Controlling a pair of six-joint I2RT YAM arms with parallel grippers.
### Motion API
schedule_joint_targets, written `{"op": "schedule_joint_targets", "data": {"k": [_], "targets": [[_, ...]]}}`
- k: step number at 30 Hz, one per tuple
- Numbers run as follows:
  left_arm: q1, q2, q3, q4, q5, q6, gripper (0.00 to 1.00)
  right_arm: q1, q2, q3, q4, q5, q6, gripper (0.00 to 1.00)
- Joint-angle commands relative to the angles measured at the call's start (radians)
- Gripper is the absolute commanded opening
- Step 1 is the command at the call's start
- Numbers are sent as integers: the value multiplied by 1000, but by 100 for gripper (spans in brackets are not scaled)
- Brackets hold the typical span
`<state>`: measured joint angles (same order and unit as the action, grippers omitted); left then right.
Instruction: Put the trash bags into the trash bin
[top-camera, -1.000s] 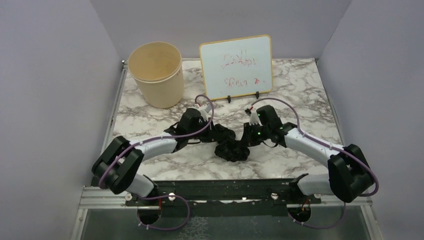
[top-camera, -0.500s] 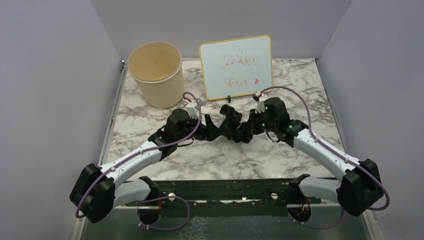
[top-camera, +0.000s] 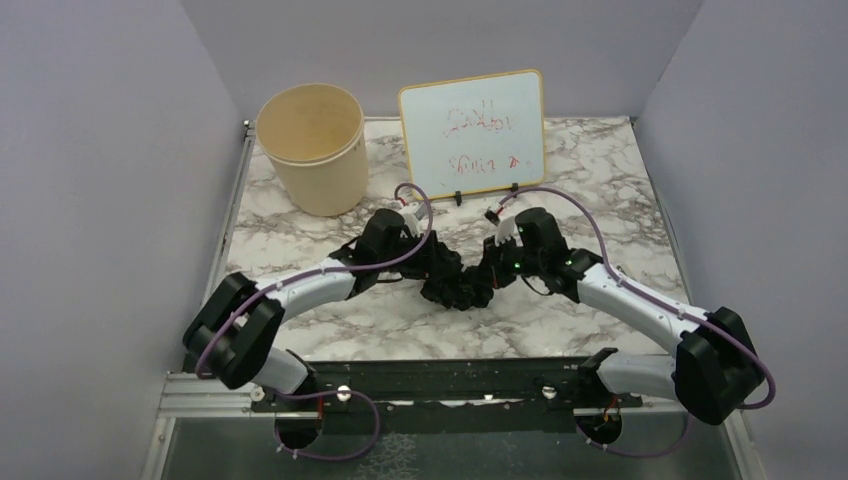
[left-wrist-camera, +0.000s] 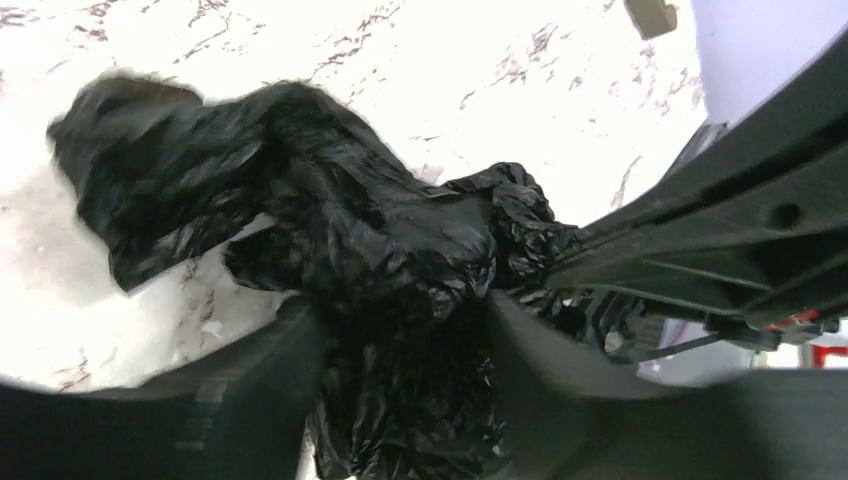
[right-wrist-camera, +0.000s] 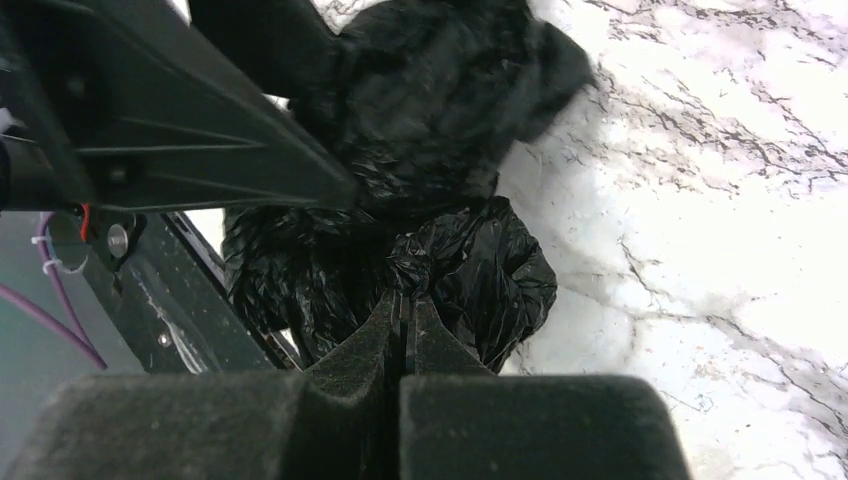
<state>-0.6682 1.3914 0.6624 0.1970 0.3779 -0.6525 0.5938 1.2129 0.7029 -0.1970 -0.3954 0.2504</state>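
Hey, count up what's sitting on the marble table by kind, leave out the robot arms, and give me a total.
black trash bag bundle: 1 (how many bags are in it cannot be told)
cream trash bin: 1
whiteboard: 1
Total: 3

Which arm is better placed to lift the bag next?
Probably right: the right gripper is shut on the bag, while the left gripper stands open around it.

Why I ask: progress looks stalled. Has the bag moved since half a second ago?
Yes. The bag dropped back toward the near edge, away from the whiteboard.
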Motion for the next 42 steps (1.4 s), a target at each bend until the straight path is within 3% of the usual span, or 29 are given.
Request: {"op": "schedule_joint_targets", "data": {"k": [1, 5, 9, 13, 17, 18, 23, 26, 30, 34, 40, 41, 42], "targets": [[-4, 94, 92, -107, 96, 116, 45, 3, 22, -14, 70, 2, 22, 0], [-4, 70, 61, -8, 155, 84, 24, 2, -5, -46, 80, 135, 89, 0], [-4, -6, 49, -18, 124, 114, 0, 2, -17, -39, -45, 506, 229, 0], [-4, -120, -8, 16, 93, 120, 0, -1, 21, 10, -175, 696, 300, 0], [-4, -231, -88, 46, 43, 118, 0, -3, 20, 23, -168, 710, 360, 3], [-4, -254, -109, 49, 34, 115, 0, -3, 16, 25, -158, 689, 361, 6], [-5, -355, -215, 64, -8, 95, 3, -5, -25, 51, -134, 571, 340, 39], [-4, -419, -265, 82, -28, 83, 4, -5, -77, 58, -89, 428, 291, 51], [-12, -505, -271, 102, -11, 114, 4, -5, -109, 35, 60, 98, 275, 66], [-15, -481, -229, 102, 78, 164, 6, -3, -4, 30, 272, -201, 401, 76], [-57, -396, -181, 112, 170, 192, 5, -2, 94, -22, 562, -274, 592, 79], [-62, -398, -183, 118, 173, 190, 5, -1, 104, -22, 578, -285, 603, 76], [-68, -403, -185, 124, 175, 189, 5, -2, 112, -20, 583, -293, 610, 65]]}}
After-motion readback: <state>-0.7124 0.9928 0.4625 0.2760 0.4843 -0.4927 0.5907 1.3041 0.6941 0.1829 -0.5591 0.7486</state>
